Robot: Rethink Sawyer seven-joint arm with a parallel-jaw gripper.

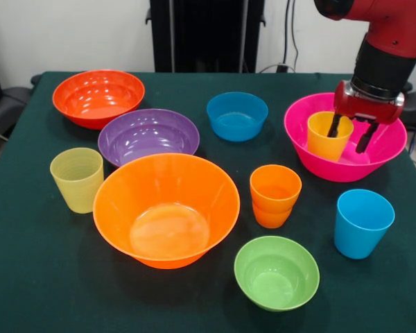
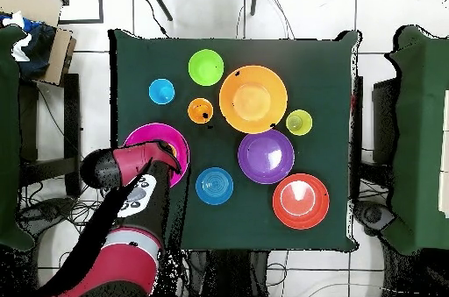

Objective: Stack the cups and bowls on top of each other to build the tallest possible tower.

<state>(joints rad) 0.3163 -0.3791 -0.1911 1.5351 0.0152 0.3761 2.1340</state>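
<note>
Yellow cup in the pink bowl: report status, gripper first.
Gripper open, fingers straddling the yellow cup's rim. Cup upright inside the hot pink bowl. No tower yet; other bowls and cups separate on the table. Nothing obstructing.

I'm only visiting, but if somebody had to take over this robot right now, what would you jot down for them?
Gripper: open, one finger inside the yellow cup, one outside its rim.
That cup stands inside the hot pink bowl.
Done: only this cup-in-bowl start.
Left, all apart on the table: large orange bowl, purple bowl, red-orange bowl, blue bowl, lime green bowl, orange cup, sky blue cup, ribbed yellow-green cup.
</note>
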